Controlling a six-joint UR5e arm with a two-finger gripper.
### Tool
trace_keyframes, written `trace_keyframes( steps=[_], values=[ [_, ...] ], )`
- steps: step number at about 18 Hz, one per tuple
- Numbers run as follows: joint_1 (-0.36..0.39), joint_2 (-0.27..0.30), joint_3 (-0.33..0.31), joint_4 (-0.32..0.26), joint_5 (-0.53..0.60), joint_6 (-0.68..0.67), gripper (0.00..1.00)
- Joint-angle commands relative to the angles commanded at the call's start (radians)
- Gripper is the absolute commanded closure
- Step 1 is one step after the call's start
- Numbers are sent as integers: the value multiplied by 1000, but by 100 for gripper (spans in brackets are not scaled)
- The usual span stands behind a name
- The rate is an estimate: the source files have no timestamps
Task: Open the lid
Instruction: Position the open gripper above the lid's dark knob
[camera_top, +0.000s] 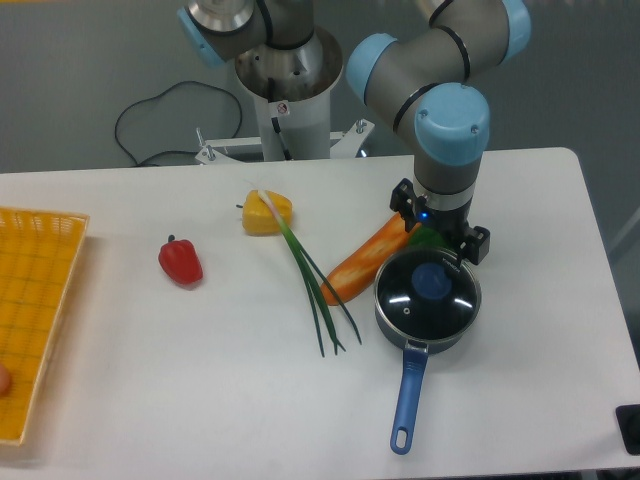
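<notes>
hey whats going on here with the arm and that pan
A single robot arm is working at the saucepan. Its hand sits just behind the pan, near the carrot, well above the table. The glass lid is on the pan, nothing gripping its blue knob. The hand is open.

Glossy glass lid (428, 296) — matt table (200, 380)
</notes>
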Motion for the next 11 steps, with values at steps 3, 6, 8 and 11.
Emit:
trace_keyframes(
  steps=[3, 6, 8, 11],
  values=[
    [3, -5, 6, 3, -3, 37, 0],
    [3, -18, 9, 21, -2, 115, 0],
    [-3, -35, 9, 35, -3, 121, 0],
    [-28, -46, 11, 43, -5, 126, 0]
  ],
)
